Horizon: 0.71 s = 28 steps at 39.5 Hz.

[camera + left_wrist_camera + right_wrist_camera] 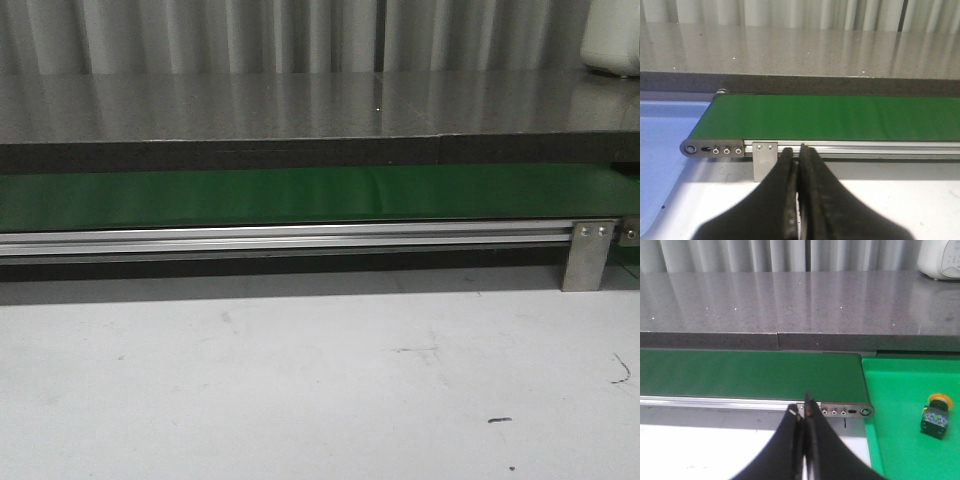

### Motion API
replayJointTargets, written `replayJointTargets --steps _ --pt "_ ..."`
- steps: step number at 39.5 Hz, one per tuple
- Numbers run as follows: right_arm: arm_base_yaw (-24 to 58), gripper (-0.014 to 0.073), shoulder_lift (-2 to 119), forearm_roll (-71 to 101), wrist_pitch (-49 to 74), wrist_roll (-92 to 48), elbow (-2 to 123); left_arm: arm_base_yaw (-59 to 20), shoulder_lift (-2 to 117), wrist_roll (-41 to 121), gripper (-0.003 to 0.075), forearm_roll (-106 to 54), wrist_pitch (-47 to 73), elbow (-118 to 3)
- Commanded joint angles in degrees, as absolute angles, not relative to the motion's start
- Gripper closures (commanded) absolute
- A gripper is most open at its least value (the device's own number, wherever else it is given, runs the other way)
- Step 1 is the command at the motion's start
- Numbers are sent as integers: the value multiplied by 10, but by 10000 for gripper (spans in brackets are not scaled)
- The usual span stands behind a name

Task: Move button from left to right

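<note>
On the bright green tray (900, 390) just past the right end of the green belt (300, 195), the button (936, 415) is lying tilted, its black body toward the near side and its orange-yellow cap pointing away; it is showing only in the right wrist view. Nothing is touching it, and it is sitting well apart from the right hand (804, 415), whose two dark fingers are pressing together with nothing between them, hanging over the white surface (300, 390) beside the belt's right end plate (847, 412). The left hand (799, 152) is likewise pinching closed on nothing, hovering near the belt's left end, just in front of the aluminium rail (865, 146) and a small metal bracket (764, 160). Left of that end a pale blue tray (665, 145) is lying on the surface. In the front view neither hand is showing; the belt is running left to right behind the rail, with a grey speckled counter (300, 105) rising behind it and a white rounded object (612, 45) standing at its far right corner. A curtain-like backdrop is hanging behind.
</note>
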<state>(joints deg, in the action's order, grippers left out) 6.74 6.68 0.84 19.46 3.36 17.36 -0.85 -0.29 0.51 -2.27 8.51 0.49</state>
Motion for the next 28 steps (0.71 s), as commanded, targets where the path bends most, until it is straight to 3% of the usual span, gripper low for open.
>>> replayJointTargets --steps 1,28 --pt "69 662 73 7 147 29 190 -8 -14 4 741 -26 42 21" --pt "69 662 73 6 142 29 187 -8 -14 4 741 -26 42 21"
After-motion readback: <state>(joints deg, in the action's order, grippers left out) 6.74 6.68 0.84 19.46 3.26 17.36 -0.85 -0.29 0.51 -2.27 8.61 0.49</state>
